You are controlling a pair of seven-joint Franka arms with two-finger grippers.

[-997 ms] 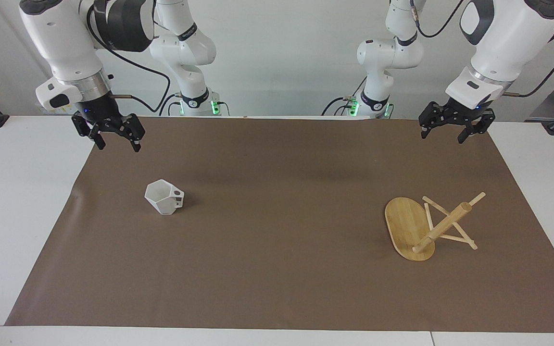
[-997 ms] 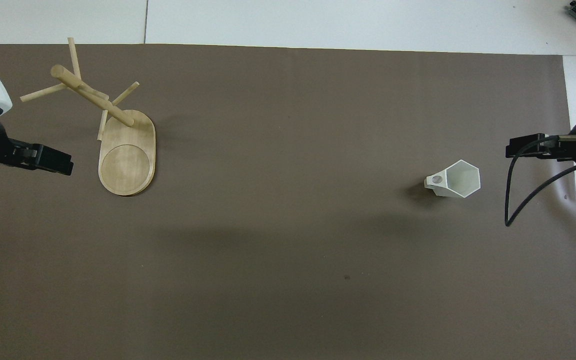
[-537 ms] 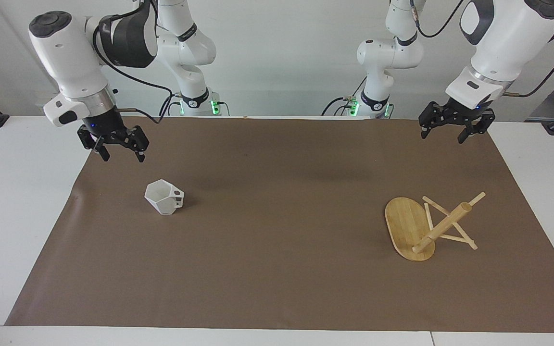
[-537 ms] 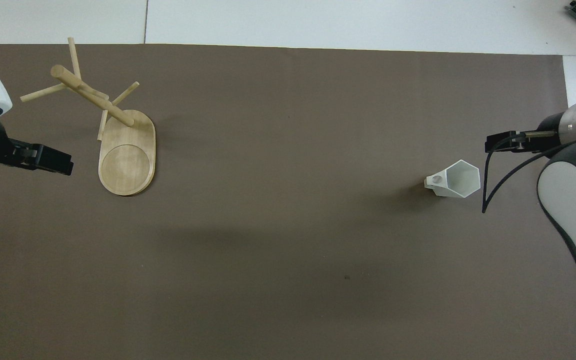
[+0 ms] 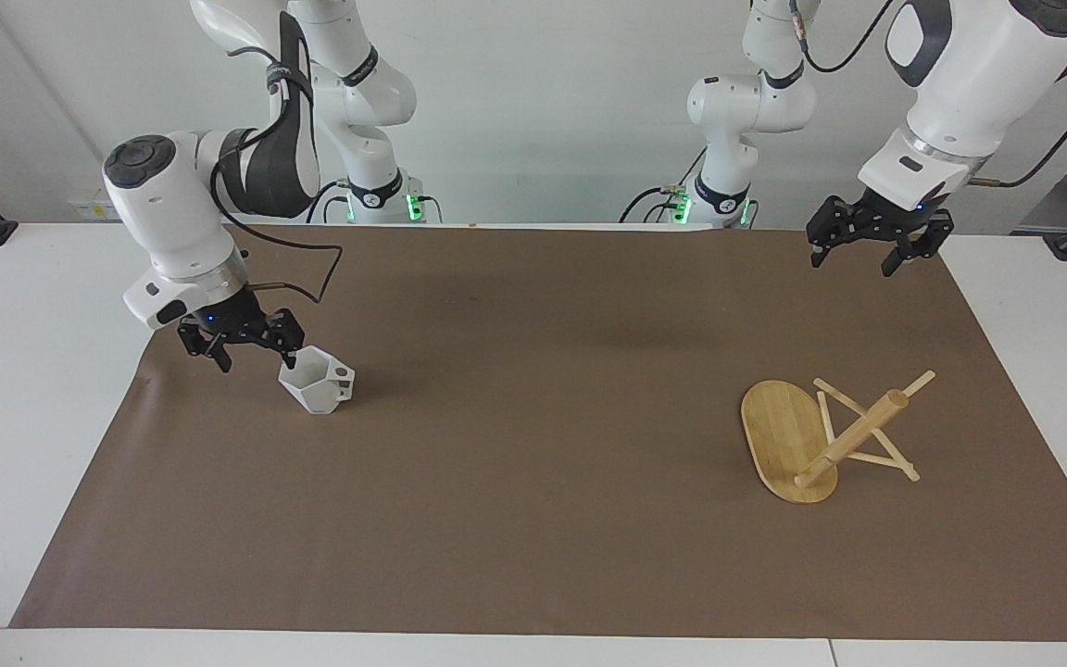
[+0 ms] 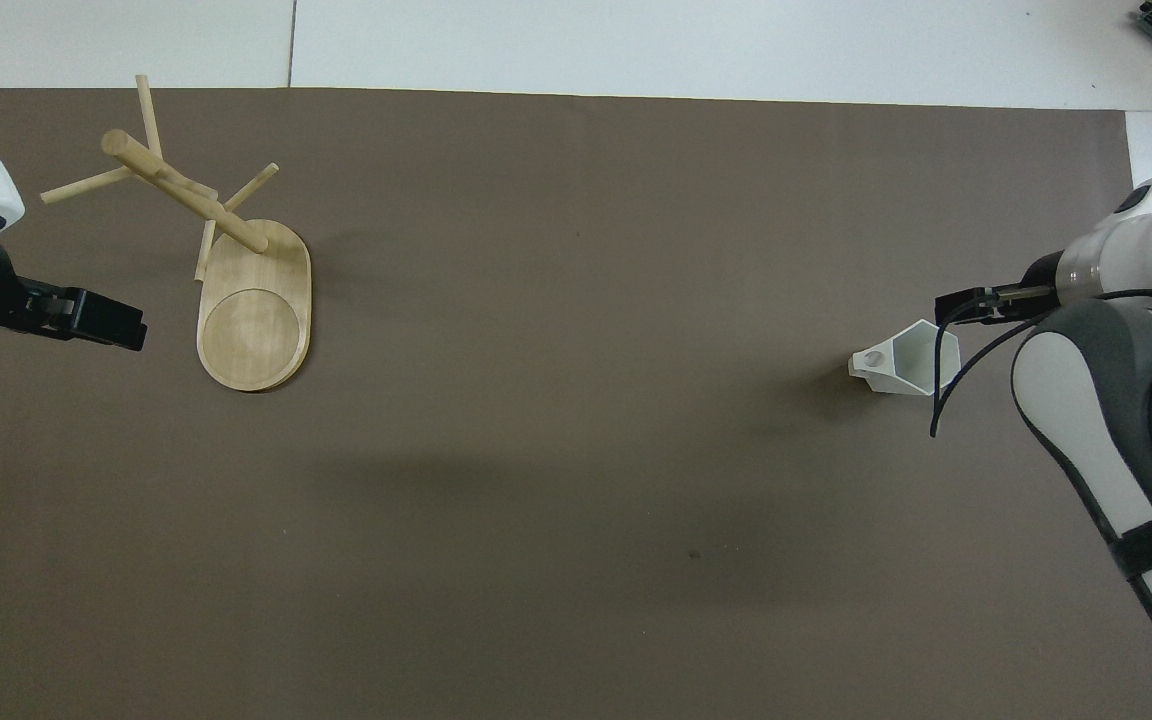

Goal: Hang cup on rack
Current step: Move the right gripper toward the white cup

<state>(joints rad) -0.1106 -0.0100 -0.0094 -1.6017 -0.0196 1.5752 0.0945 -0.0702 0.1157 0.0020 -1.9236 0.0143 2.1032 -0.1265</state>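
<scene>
The white faceted cup point(image 5: 316, 384) point(image 6: 908, 358) stands mouth up on the brown mat, toward the right arm's end of the table. Its handle points toward the table's middle. My right gripper point(image 5: 256, 359) hangs open low beside the cup, one fingertip point(image 5: 291, 357) close to the rim and nothing between the fingers; the overhead view shows it at the tip of the arm. The bamboo rack point(image 5: 853, 435) point(image 6: 181, 195) stands on its oval base point(image 5: 779, 435) point(image 6: 256, 320) toward the left arm's end. My left gripper point(image 5: 853, 261) waits open, high over the mat.
The brown mat point(image 5: 533, 519) covers most of the white table point(image 5: 24, 371). The right arm's cable point(image 6: 946, 395) loops down beside the cup.
My right arm has swung down and in from above the mat's corner to the cup's side, staying open. The left arm, cup and rack have not moved.
</scene>
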